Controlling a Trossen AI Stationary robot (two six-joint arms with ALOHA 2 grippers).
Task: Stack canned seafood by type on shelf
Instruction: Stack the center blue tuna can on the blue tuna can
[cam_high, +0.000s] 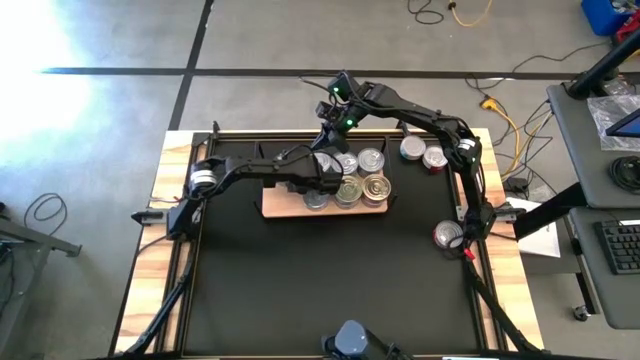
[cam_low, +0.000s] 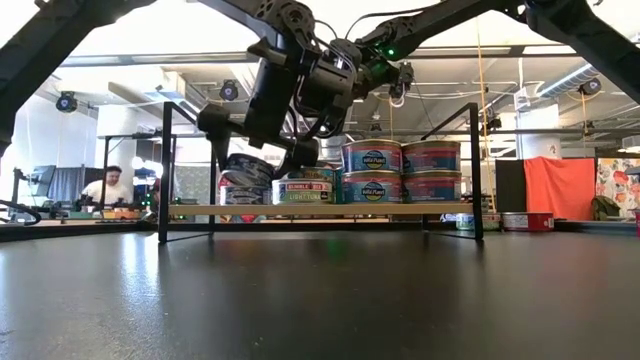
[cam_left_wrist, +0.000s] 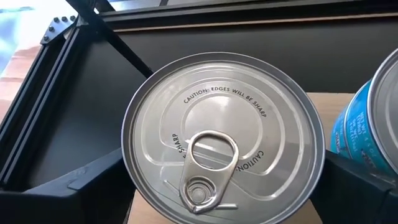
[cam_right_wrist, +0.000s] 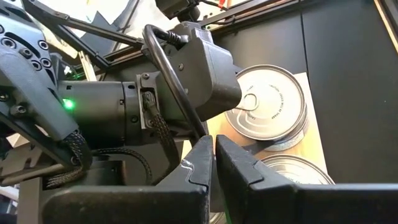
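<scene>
The counter (cam_high: 160, 250) is a light-wood top with a big black mat (cam_high: 330, 280) covering most of it. Toward the far middle of the mat stands the shelf (cam_low: 320, 209), a pale wooden board between thin black frame ends.

Both dark arms reach in over the shelf. The left arm comes from the left side of the counter, and its left gripper (cam_low: 262, 158) hangs over the left part of the board. Its fingers (cam_left_wrist: 62, 186) are spread wide on either side of a silver-topped can (cam_left_wrist: 222, 137), which sits tilted between them just above another can on the wood; whether they are actually pressing on it I cannot tell. The pull ring and the sharp-edge warning on the lid are plain from the left wrist view. The right arm arches in from the right edge, and the right gripper (cam_right_wrist: 213, 158) is clenched shut on nothing, hovering just behind the left arm's wrist above the board.

On the shelf, the canned seafood (cam_low: 400, 172) is stacked two high: blue-labelled tins beside reddish ones, with another labelled tin (cam_low: 304, 191) lower and to their left. Off the shelf, two cans (cam_high: 422, 153) rest on the mat near the far right corner, and one more (cam_high: 447, 235) lies by the right arm's base.
</scene>
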